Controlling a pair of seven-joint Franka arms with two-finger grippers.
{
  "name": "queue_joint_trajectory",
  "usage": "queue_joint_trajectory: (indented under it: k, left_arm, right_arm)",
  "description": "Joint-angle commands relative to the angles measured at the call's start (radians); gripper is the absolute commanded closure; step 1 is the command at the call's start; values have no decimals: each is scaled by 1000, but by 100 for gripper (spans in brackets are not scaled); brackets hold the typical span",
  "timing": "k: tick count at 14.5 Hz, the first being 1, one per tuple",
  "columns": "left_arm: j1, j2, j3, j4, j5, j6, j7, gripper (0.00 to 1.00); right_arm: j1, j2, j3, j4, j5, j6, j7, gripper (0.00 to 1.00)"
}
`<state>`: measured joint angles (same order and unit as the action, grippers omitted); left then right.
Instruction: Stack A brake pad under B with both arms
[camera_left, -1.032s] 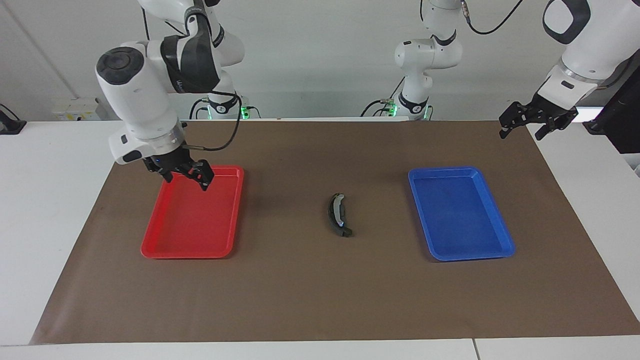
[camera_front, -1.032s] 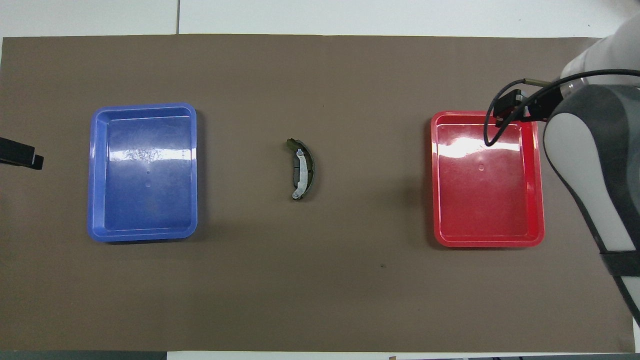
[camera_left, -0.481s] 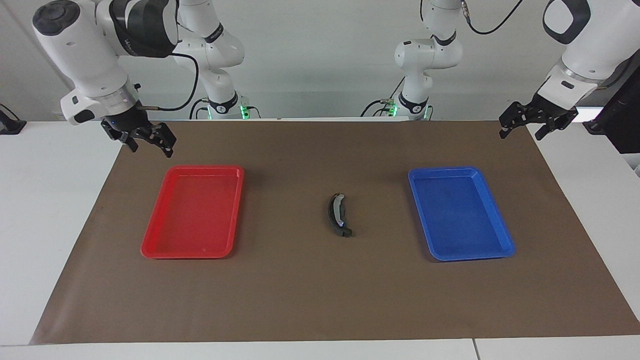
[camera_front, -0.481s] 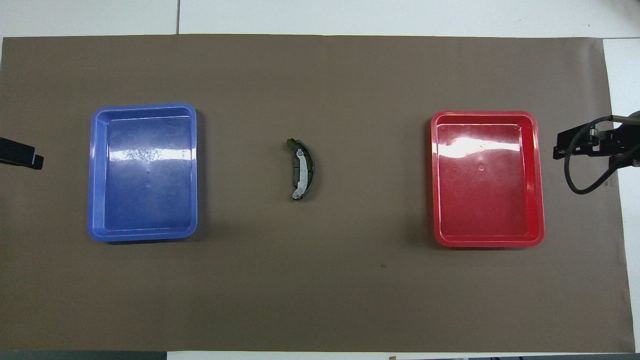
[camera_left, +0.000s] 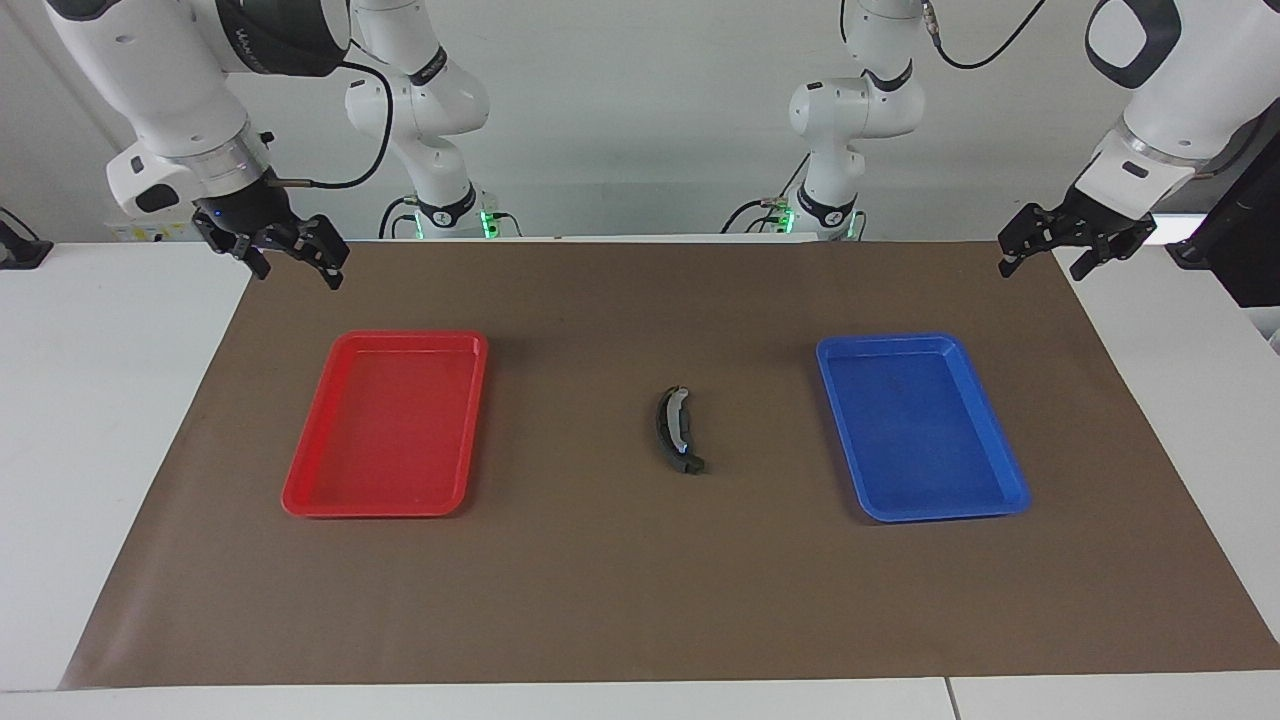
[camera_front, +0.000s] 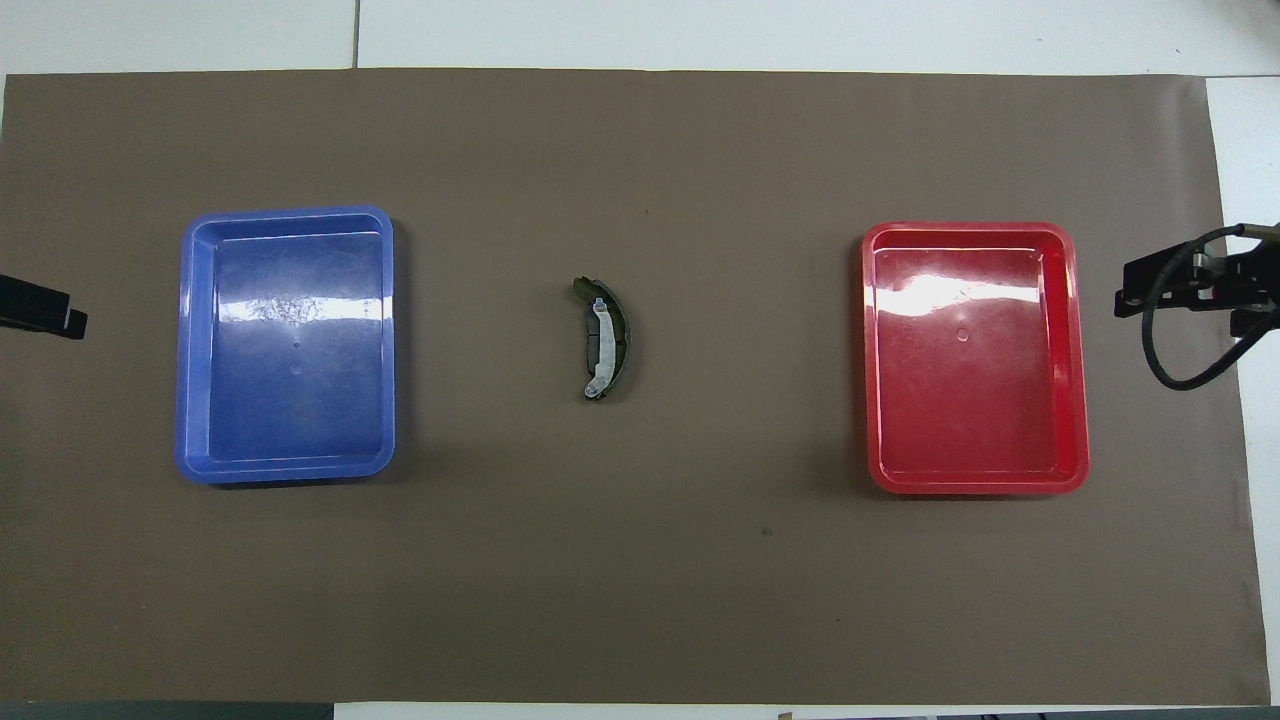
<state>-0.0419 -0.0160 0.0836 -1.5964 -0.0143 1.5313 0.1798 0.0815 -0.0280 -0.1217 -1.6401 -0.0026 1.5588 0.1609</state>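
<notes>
Your stack already sits mid-mat between the red tray (camera_left: 385, 425) and blue tray (camera_left: 920, 428): the short pad (camera_left: 661, 432) lies on the long pad (camera_left: 680, 420), so leave it be. Both the left gripper (camera_left: 1045, 255) and right gripper (camera_left: 290, 263) hang spread and empty over the brown mat's (camera_left: 600, 580) corners nearest the robots; white wall around.
</notes>
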Motion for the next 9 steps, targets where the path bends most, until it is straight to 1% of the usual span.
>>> queue_joint_trajectory:
  k: [1, 2, 7, 9]
  left_arm:
    - [13, -15, -7, -7, -7, -8, 7, 1]
    - [13, -15, -7, -7, -7, -8, 7, 1]
    - [13, -15, -7, -7, -7, -8, 7, 1]
    - [13, -15, -7, -7, -7, -8, 7, 1]
  right_arm:
    - [-60, 0, 49, 0, -16, -8, -17, 1]
    - [-86, 0, 77, 2, -16, -9, -18, 1]
    - [-109, 0, 93, 6, -14, -19, -17, 1]
    - [-124, -15, 106, -9, -13, -20, -17, 1]
